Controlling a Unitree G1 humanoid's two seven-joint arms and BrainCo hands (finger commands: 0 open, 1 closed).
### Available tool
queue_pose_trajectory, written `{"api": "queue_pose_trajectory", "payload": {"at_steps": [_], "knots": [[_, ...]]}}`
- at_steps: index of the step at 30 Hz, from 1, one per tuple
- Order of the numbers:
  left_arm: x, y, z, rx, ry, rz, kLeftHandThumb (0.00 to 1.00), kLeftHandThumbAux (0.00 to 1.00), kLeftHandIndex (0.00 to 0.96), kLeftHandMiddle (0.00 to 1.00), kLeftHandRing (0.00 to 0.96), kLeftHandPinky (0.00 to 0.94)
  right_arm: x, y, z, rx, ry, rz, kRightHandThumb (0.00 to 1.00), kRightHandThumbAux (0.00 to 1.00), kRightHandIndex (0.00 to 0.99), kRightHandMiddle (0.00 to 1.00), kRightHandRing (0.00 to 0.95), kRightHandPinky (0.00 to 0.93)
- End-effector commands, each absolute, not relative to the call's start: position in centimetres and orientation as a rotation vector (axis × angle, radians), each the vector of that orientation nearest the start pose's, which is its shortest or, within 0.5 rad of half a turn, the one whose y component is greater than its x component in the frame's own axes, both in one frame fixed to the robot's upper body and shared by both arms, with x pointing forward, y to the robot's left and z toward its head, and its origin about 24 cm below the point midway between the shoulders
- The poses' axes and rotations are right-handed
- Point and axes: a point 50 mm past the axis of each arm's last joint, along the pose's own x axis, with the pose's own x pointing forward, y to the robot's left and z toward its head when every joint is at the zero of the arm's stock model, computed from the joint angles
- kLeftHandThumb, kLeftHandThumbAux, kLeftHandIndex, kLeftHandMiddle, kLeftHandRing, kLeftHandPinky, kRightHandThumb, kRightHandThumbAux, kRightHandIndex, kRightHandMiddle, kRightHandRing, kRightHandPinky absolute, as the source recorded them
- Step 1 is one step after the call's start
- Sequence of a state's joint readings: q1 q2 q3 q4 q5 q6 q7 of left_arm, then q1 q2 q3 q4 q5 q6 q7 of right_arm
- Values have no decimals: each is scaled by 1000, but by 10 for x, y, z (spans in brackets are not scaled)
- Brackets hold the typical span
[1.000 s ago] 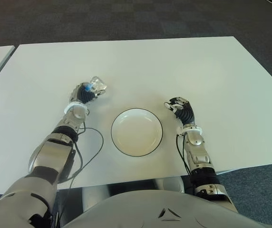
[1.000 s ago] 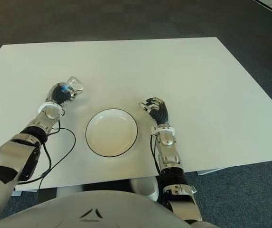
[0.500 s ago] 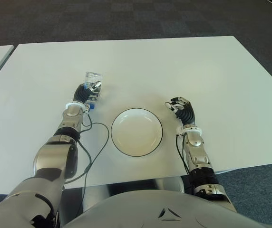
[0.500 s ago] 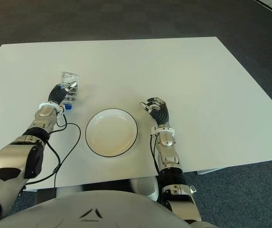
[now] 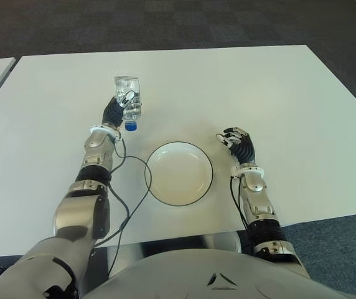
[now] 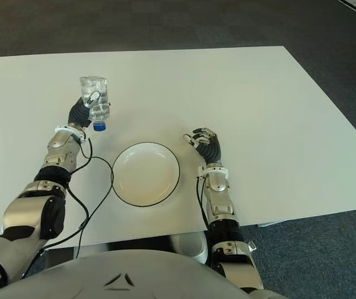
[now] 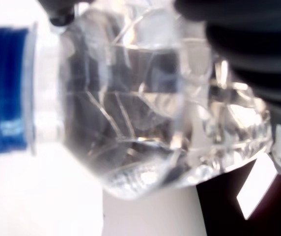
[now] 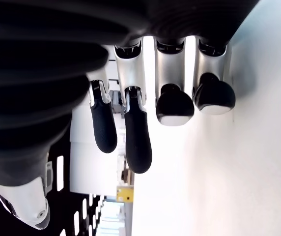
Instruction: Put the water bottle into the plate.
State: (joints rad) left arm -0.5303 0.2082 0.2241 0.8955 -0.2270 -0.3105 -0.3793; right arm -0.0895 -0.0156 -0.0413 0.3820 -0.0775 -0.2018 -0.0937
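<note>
A white worktop point(image 5: 277, 81) fills most of the eye views, with dark carpet point(image 5: 165, 25) beyond its far edge. Near the front edge, in the middle, sits the plate point(image 5: 178, 173), white with a thin dark rim and nothing in it.

The left hand point(image 5: 113, 114) is raised left of and beyond the plate, well apart from it. Its fingers point(image 5: 128, 96) are wrapped around the bottle point(image 5: 129, 101), which is clear, tipped upside down, with its blue cap point(image 5: 130, 126) pointing down toward the worktop. In the left wrist view the bottle point(image 7: 145, 98) fills the picture, dark fingers point(image 7: 238, 44) pressed across its crinkled wall; whether it holds any water is hard to say.

The right hand point(image 5: 239, 144) shows just right of the plate, its fingers point(image 8: 130, 128) loosely curled and holding nothing.

A black cable point(image 5: 128, 199) loops from the left arm across the worktop beside the plate.
</note>
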Motion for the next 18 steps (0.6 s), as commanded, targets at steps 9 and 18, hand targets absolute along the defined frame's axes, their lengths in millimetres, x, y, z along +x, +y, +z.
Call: {"api": "queue_pose_trajectory", "payload": {"at_steps": [9, 18], "knots": [[328, 195, 67, 10, -229, -213, 852, 668, 400, 541, 869, 844, 261, -160, -8, -86, 107, -91, 844, 686, 414, 596, 870, 866], [313, 167, 99, 294, -446, -197, 852, 669, 398, 533, 874, 801, 260, -159, -7, -85, 93, -71, 844, 687, 415, 603, 865, 860]]}}
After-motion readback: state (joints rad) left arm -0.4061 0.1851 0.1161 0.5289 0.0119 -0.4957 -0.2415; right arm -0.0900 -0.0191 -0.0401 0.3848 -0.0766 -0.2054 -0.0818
